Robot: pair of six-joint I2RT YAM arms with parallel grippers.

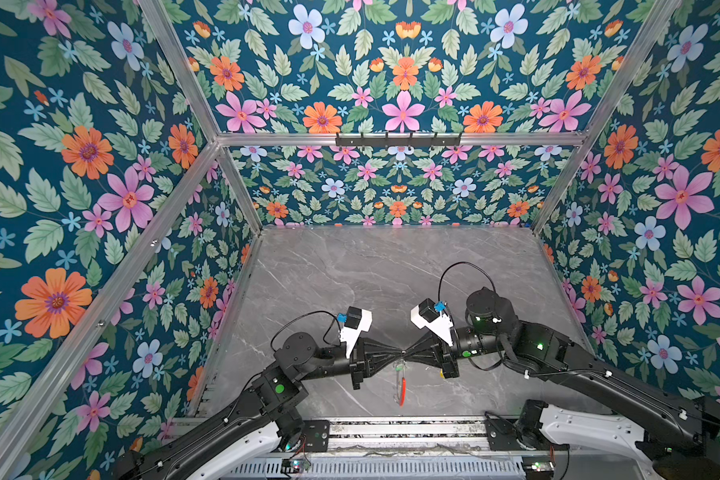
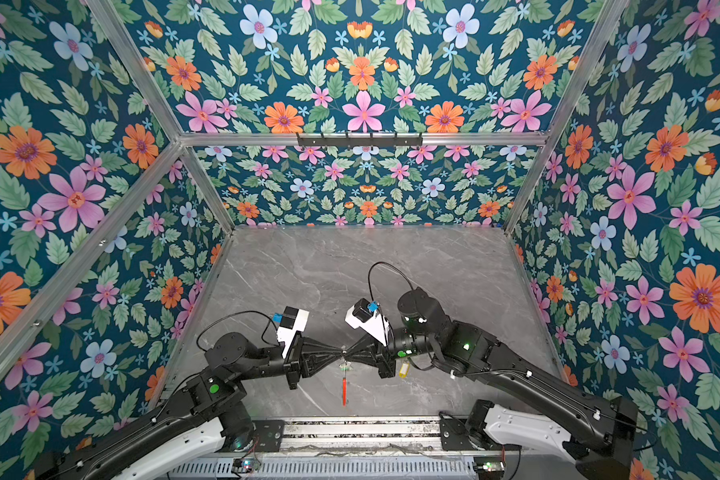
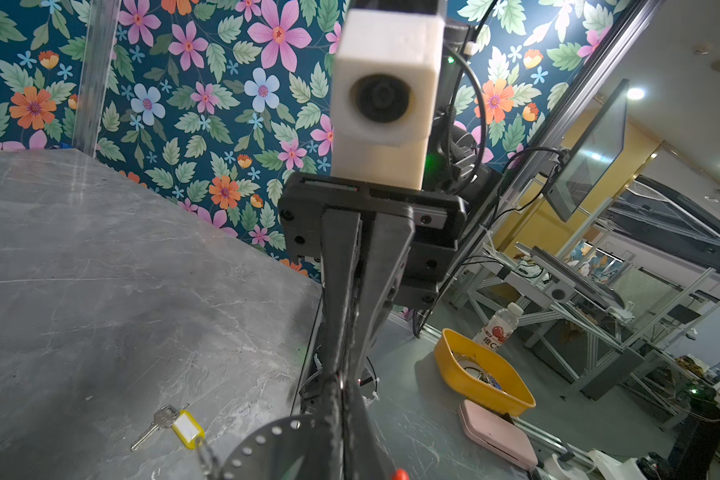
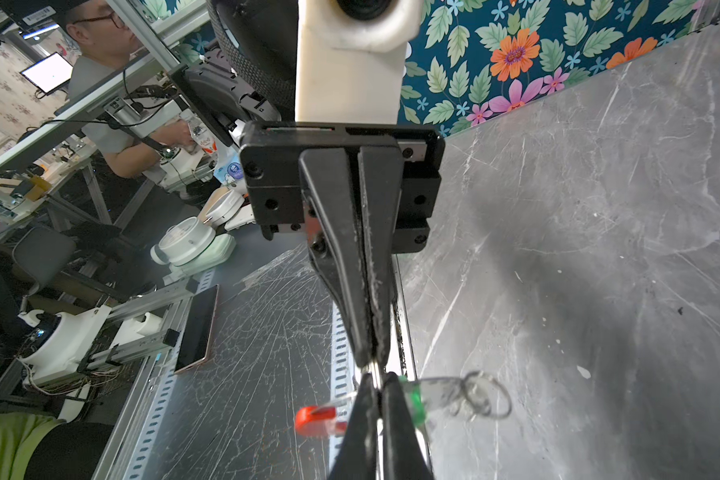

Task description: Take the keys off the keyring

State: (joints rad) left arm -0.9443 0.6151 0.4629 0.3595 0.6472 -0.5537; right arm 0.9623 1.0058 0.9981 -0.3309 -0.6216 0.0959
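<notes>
The keyring (image 3: 267, 440), a flat grey ring with rim holes, hangs edge-on above the table. Its red sleeve (image 1: 400, 386) points toward the front edge. My left gripper (image 1: 398, 354) and right gripper (image 1: 410, 354) meet tip to tip, and both are shut on the ring's top rim (image 4: 376, 374). A green tag (image 4: 416, 399) with blurred wire loops (image 4: 483, 395) dangles beside my right gripper (image 4: 377, 390). The key with the yellow tag (image 3: 175, 424) lies flat on the marble, below the right gripper's body in a top view (image 2: 404, 369).
The grey marble tabletop (image 1: 391, 282) is walled in by floral panels, and a black hook rail (image 1: 398, 139) runs along the back. Beyond the front rail sit a yellow bin (image 3: 483, 374), a pink case (image 3: 499, 436) and a phone (image 4: 198, 328).
</notes>
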